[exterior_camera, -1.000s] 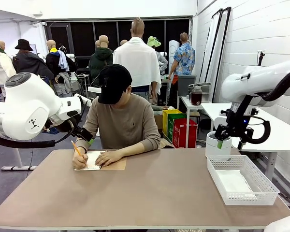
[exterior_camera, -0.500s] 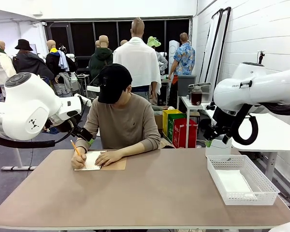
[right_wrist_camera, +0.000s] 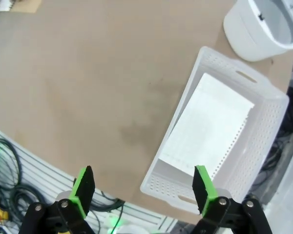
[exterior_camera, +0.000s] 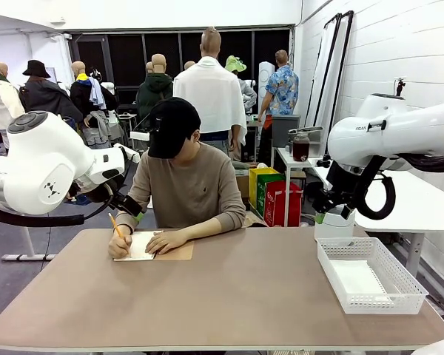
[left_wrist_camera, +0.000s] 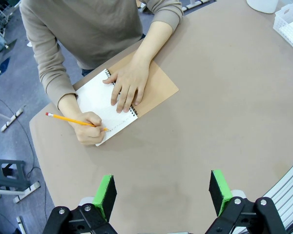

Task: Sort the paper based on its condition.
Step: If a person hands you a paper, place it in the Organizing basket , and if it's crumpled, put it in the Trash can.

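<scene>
Seen from the right wrist, the right gripper (right_wrist_camera: 142, 170), its green pads wide apart and empty, hangs above a white perforated plastic basket (right_wrist_camera: 273, 126). One flat white sheet of paper (right_wrist_camera: 205, 124) lies in the basket. Seen from the left wrist, the left gripper (left_wrist_camera: 161, 175), also apart and empty, overlooks a person's hand (left_wrist_camera: 88, 129) writing with a yellow pencil (left_wrist_camera: 71, 119) in a spiral notebook (left_wrist_camera: 95, 95).

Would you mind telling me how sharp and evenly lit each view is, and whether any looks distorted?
Front view: sharp and evenly lit, no glare on the table. Left wrist view: crisp, though the table edge bows from the wide lens. Right wrist view: slightly soft; the paper in the basket is bright.
</scene>
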### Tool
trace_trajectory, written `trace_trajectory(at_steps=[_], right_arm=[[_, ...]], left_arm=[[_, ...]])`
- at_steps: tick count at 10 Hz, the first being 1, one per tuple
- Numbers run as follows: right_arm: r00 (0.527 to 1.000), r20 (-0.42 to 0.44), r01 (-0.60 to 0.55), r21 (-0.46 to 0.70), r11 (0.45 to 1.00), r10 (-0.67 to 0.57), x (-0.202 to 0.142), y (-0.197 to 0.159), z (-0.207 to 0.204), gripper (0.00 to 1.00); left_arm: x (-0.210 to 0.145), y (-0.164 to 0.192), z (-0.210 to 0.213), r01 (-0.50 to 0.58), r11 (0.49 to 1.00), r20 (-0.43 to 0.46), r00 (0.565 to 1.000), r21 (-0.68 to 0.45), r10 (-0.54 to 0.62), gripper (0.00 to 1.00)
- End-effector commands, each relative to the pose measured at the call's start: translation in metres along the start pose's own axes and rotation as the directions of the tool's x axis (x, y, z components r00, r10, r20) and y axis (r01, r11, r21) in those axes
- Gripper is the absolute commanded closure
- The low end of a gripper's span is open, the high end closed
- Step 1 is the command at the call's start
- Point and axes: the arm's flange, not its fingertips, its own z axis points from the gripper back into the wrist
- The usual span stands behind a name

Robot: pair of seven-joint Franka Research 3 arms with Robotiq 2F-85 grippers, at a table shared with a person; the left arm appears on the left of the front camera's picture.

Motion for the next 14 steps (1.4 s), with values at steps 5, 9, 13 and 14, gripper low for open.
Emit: trace_trajectory(at_steps=[5, 9, 13, 14], right_arm=[[0.925, 0.226, -0.316, 0.006, 0.949, 0.306, -0.003, 0.056, 0.011, 0.00], [0.873, 0.277, -0.436, 0.070, 0.897, 0.402, -0.012, 0.067, 0.019, 0.00], [0.863, 0.283, -0.463, 0.108, 0.880, 0.419, -0.012, 0.072, 0.020, 0.00], [0.854, 0.293, -0.481, 0.128, 0.867, 0.430, -0.013, 0.073, 0.021, 0.00]], left_arm=[[-0.001, 0.001, 0.000, -0.003, 1.000, 0.000, 1.000, -0.002, 0.003, 0.00], [-0.001, 0.001, 0.000, -0.003, 1.000, 0.000, 1.000, -0.002, 0.003, 0.00], [-0.001, 0.001, 0.000, -0.003, 1.000, 0.000, 1.000, -0.002, 0.003, 0.00], [-0.001, 0.001, 0.000, -0.003, 1.000, 0.000, 1.000, -0.002, 0.003, 0.00]])
